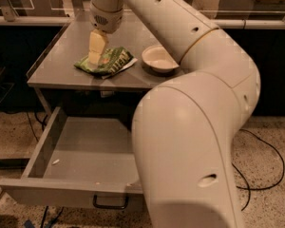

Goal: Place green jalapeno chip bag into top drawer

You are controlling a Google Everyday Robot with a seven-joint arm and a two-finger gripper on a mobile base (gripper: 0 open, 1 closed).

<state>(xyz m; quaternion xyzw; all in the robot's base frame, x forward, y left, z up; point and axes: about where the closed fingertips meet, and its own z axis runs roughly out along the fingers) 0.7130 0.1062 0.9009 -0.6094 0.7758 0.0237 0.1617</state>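
The green jalapeno chip bag (pixel 111 61) lies flat on the grey tabletop (pixel 57 56), left of centre. My gripper (pixel 95 59) points straight down and hangs over the left half of the bag, hiding part of it. The top drawer (pixel 80 148) is pulled open under the table and is empty apart from a few crumbs. Its front panel (pixel 47 194) and dark loop handle (pixel 110 204) face me at the bottom. My arm's large white elbow covers the drawer's right side.
A round cream bowl (pixel 159 60) stands on the tabletop just right of the bag. A rail and glass panels run behind the table. Black cables (pixel 256 175) lie on the speckled floor to the right.
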